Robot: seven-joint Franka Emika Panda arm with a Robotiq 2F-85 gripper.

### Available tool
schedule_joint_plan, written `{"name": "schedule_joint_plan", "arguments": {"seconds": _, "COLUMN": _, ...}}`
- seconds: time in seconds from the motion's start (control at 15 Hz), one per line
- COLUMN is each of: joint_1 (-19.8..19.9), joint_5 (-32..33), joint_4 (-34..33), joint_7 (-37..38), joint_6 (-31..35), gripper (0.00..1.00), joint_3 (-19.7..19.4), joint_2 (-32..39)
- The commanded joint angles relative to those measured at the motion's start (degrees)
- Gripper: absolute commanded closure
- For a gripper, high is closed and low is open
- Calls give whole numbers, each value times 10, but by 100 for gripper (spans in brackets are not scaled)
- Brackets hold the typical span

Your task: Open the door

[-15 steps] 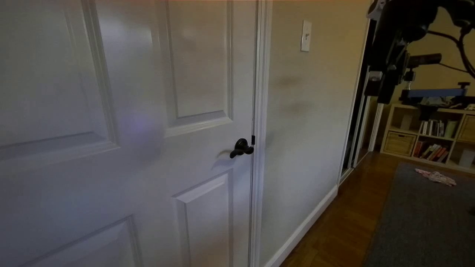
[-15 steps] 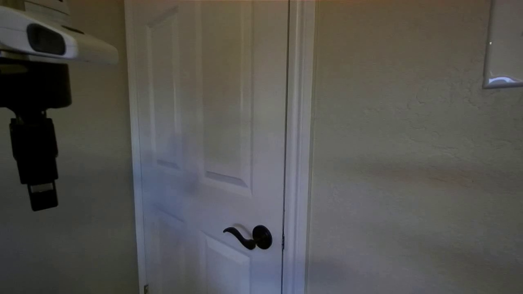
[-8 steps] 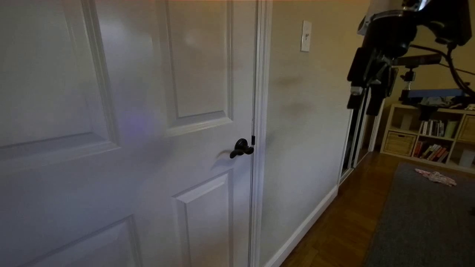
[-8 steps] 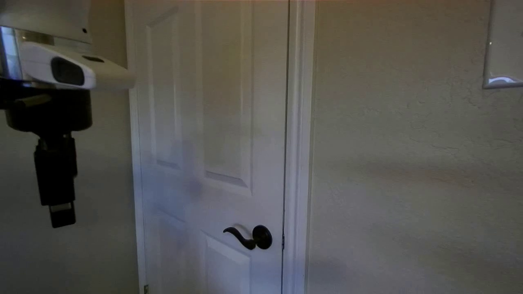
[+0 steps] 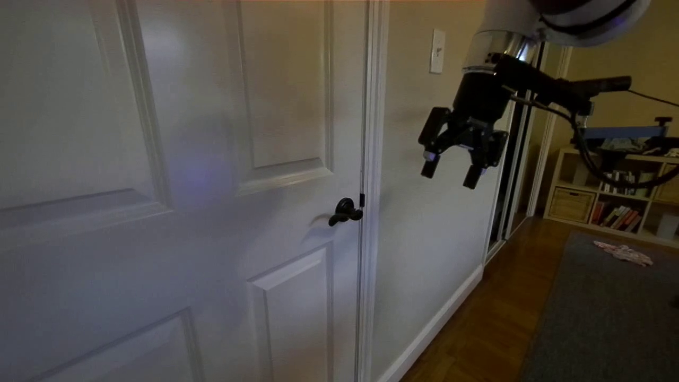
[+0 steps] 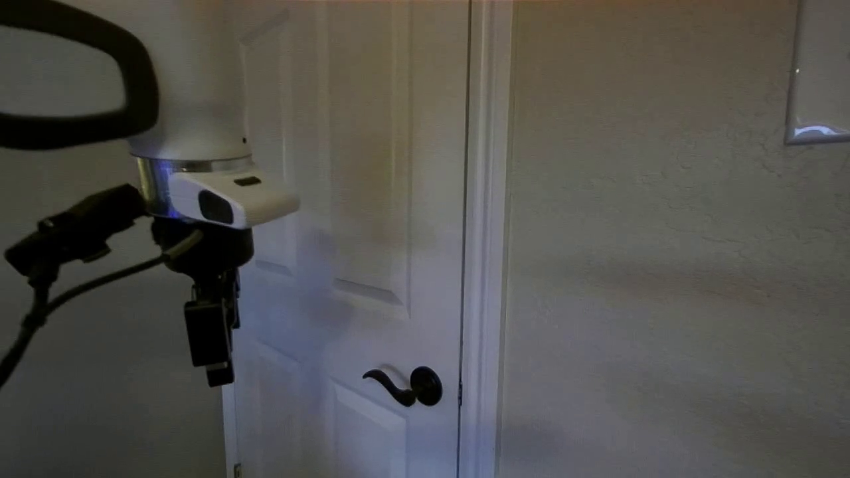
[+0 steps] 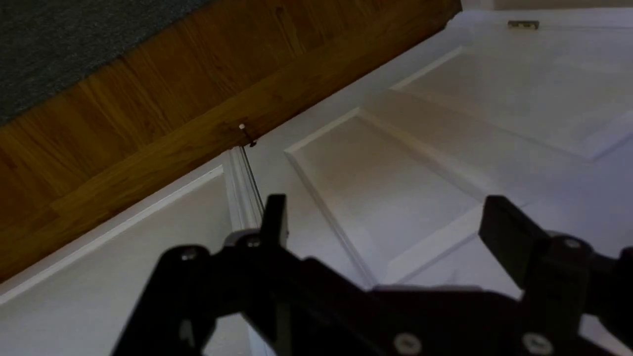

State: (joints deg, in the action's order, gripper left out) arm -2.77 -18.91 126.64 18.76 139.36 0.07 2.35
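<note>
The white panelled door (image 5: 207,239) stands shut in its frame and also fills much of an exterior view (image 6: 435,199). Its dark lever handle (image 5: 345,212) sits near the frame-side edge; it shows in an exterior view (image 6: 405,392) too, with the lever pointing left and level. My gripper (image 5: 450,173) is open, with nothing between its fingers, and points down. It is apart from the handle and higher than it. In an exterior view the gripper (image 6: 220,375) is left of the handle. In the wrist view the open fingers (image 7: 385,205) frame the door's lower panels; the handle is hidden there.
A cream wall (image 5: 424,212) with a light switch (image 5: 437,51) adjoins the door frame. A shelf (image 5: 578,187) with books and baskets stands at the back. A grey rug (image 5: 599,313) with a cloth (image 5: 626,253) lies on the wood floor. A frame (image 6: 820,136) hangs on the wall.
The arm has come down and closer to the door, moving left in one exterior picture and right in the other. The gripper has turned, showing both fingers spread. The door and handle have not moved.
</note>
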Motion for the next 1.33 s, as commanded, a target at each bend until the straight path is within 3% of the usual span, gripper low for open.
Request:
{"name": "schedule_joint_plan", "arguments": {"seconds": 0.0, "joint_1": -3, "joint_5": -15, "joint_4": -60, "joint_7": 51, "joint_6": 35, "gripper": 0, "joint_3": 12, "joint_2": 70}}
{"name": "schedule_joint_plan", "arguments": {"seconds": 0.6, "joint_1": -2, "joint_5": 6, "joint_4": -55, "joint_7": 50, "joint_6": 38, "gripper": 0, "joint_3": 10, "joint_2": 79}}
{"name": "schedule_joint_plan", "arguments": {"seconds": 1.27, "joint_1": 14, "joint_5": -119, "joint_4": -178, "joint_7": 52, "joint_6": 63, "gripper": 0, "joint_3": 21, "joint_2": 229}}
